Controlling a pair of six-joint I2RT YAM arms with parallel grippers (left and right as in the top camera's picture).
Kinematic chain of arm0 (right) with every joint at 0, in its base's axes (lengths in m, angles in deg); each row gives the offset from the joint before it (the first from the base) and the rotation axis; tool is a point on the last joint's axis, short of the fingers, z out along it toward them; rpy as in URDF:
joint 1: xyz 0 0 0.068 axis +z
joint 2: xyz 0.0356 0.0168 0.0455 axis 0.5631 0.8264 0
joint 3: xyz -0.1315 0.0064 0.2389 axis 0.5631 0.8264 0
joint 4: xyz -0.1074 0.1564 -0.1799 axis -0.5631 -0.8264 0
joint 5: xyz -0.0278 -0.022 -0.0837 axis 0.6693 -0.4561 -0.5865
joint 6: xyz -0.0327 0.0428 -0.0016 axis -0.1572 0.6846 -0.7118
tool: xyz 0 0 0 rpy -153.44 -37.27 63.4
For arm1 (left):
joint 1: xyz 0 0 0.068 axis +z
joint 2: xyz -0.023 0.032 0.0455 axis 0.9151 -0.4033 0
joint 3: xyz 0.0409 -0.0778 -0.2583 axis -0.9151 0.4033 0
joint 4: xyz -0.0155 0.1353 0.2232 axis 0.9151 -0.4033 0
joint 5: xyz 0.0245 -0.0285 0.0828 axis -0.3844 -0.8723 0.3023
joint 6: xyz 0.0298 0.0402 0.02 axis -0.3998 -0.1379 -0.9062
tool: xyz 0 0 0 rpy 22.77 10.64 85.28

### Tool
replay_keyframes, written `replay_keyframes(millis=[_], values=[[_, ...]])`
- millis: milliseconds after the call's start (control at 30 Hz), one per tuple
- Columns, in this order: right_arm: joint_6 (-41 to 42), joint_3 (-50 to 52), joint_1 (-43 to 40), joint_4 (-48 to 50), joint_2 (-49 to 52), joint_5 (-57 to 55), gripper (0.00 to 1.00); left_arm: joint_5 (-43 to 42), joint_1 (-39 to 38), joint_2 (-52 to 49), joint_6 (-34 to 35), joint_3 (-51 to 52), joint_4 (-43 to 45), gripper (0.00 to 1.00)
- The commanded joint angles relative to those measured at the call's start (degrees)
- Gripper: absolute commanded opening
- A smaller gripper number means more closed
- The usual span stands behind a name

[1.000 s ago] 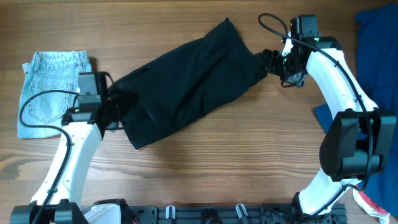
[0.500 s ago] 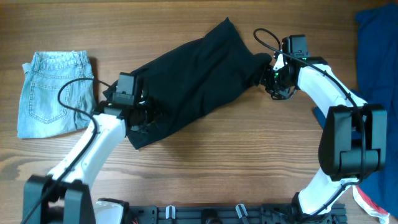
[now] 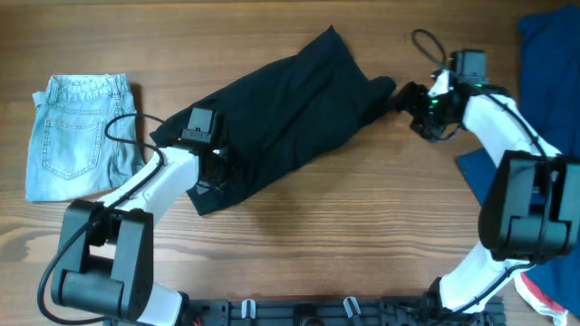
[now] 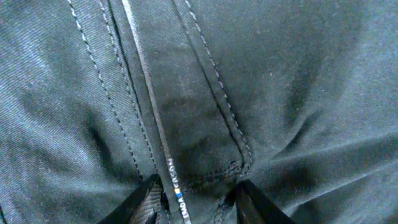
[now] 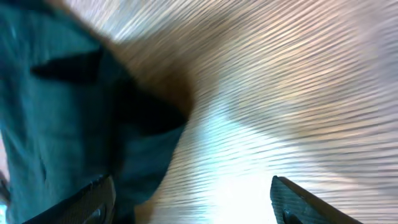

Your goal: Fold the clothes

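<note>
The left gripper (image 4: 196, 185) sits on the near-left end of the clothes (image 3: 272, 118), jaws apart astride a stitched seam with nothing pinched. The clothes lie diagonally mid-table, running toward the far edge. Beyond them the right gripper (image 5: 191, 182) hangs wide open just beside their far-right tip, in a blurred view. To fold well, I judge each gripper should pinch its end firmly, then both lift together, clear of the denim shorts (image 3: 77, 136) by the left edge.
</note>
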Motion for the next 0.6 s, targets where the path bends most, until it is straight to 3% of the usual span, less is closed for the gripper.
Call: replay_keyframes(millis=[0,300,467,567], values=[[0.3,0.2,-0.3,-0.4,0.7,3.1,0.75,-0.5,-0.4,-5.0,-0.7,2.3,0.6,0.4],[8.1,0.2,0.2,0.8,0.8,-0.2,0.6,-0.5,-0.4,-5.0,-0.7,2.3,0.7,0.41],[6.3,0.2,0.8,4.0,0.9,0.6,0.49,-0.5,-0.4,-5.0,-0.7,2.3,0.7,0.43],[4.5,0.2,2.0,5.3,1.3,0.1,0.49,-0.5,-0.4,-5.0,-0.7,2.3,0.7,0.43]])
